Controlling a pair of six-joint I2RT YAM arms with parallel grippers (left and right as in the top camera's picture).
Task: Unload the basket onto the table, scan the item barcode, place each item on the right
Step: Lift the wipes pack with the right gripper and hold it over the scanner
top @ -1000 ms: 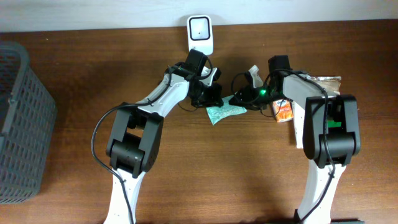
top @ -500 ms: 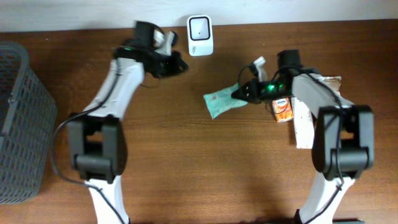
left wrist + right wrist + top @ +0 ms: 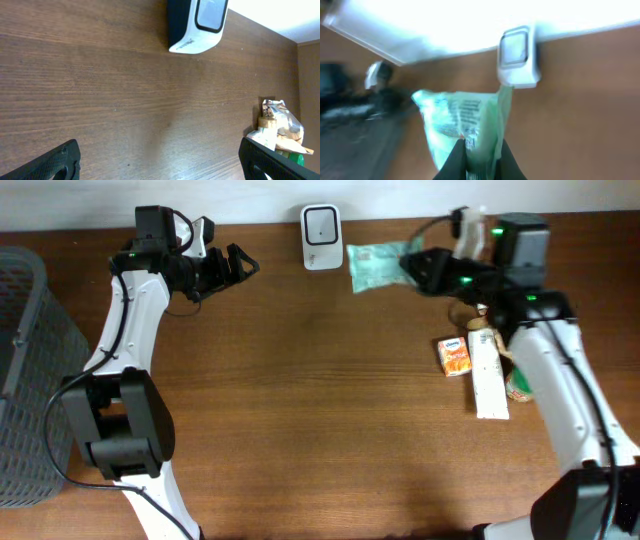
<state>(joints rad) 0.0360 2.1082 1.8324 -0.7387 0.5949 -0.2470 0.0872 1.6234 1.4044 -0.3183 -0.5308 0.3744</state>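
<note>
- Right gripper (image 3: 415,268): I see the jaws clamped on the right end of the green packet (image 3: 375,263). In the right wrist view both fingers (image 3: 454,162) pinch its lower edge
- Packet: held at the back of the table (image 3: 320,410), just to the right of the scanner (image 3: 322,224). I cannot tell whether the two touch
- Right wrist view: the packet fills the middle of the frame, with the scanner window above and behind it. The print on the packet is too blurred for me to pick out a barcode
- Left gripper (image 3: 235,265): jaws wide apart with nothing between them. It sits well to the left of the scanner and points toward it
- Left wrist view: I see the two fingertips (image 3: 57,162) at the bottom corners, bare wood between them and the scanner at the top edge
- Orange carton (image 3: 455,356) and long white box (image 3: 488,380): lying side by side on the right of the table, under the right arm
- Crinkled bags (image 3: 277,127): a small pile at the right edge of the left wrist view
- Grey basket (image 3: 30,380): at the left edge of the table, well apart from both grippers
</note>
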